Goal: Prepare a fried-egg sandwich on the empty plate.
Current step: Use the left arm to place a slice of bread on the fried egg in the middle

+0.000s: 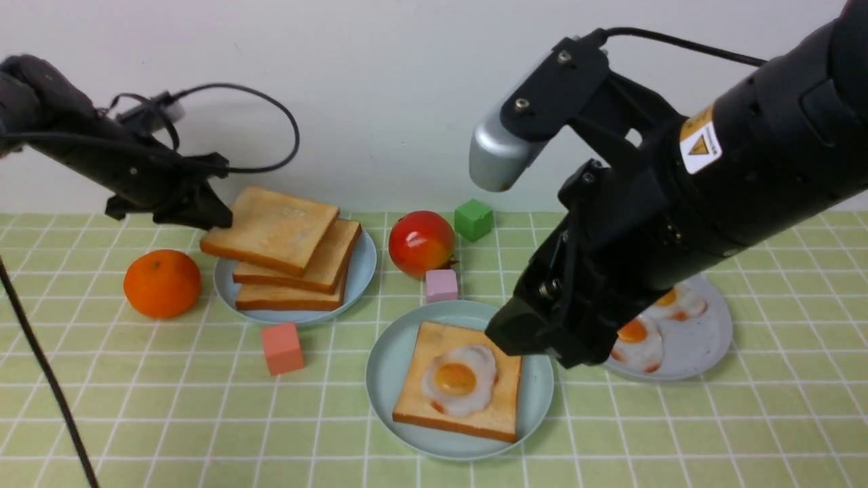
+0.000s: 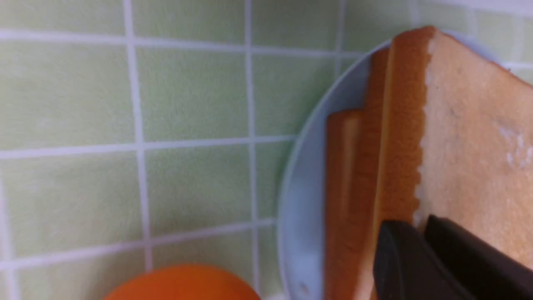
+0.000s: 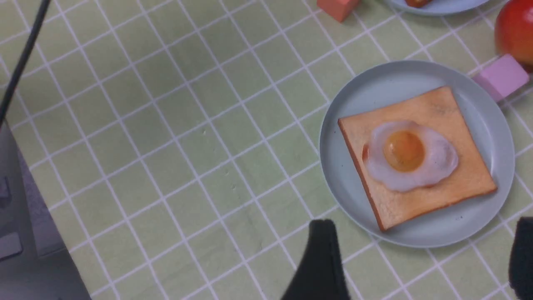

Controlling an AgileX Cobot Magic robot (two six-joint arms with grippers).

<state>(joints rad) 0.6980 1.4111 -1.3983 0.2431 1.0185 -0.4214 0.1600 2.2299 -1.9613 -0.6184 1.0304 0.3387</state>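
— Step: top-slice pickup, left gripper [image 1: 215,217] clamps the top toast slice [image 1: 271,227] on the stack [image 1: 291,295]; right gripper [image 3: 423,223] hangs open, empty.
— Yep, teal plate [image 1: 386,366] holds base toast [image 1: 502,410] w/ fried egg [image 1: 460,379]. Next, prob.: lift, carry, lay it square on egg.
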